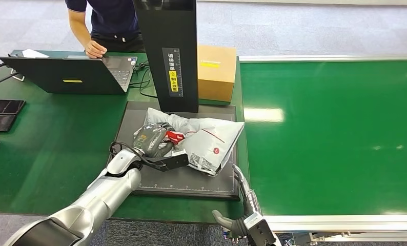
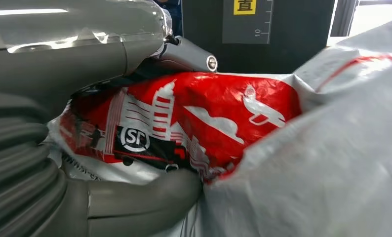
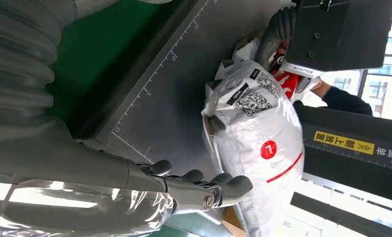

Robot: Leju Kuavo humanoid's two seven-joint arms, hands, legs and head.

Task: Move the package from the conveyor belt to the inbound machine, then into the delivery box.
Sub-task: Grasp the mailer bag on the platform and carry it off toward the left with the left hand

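From the head view, you can see the package (image 1: pixel 204 139), a white and grey mailer with a red printed end, lying on the dark platform of the inbound machine (image 1: pixel 183 179), just in front of the machine's black upright column (image 1: pixel 170 56). Your left hand (image 1: pixel 155 142) lies over the package's red end, on the side of the platform nearer the laptop (image 1: pixel 73 74), and the bag's long axis runs from that hand across the platform toward the green conveyor belt (image 1: pixel 334 133). Your right hand (image 1: pixel 242 225) hangs low at the platform's near corner, on the belt side, well apart from the bag, so the left hand is the nearer one by far. In the left wrist view, the thumb and a finger (image 2: pixel 149 195) wrap the crumpled red end of the package (image 2: pixel 194 123) from both sides, which reads as a firm grip, with the column's scale markings right behind. In the right wrist view, the right hand (image 3: pixel 199 190) is empty, its fingers loosely curved and apart, beside the platform's ruled edge (image 3: pixel 149 98); the package (image 3: pixel 258 128) lies further along the platform toward the column. My judgement is that the coming lift belongs to the left hand, and the free belt-side end will likely sag.
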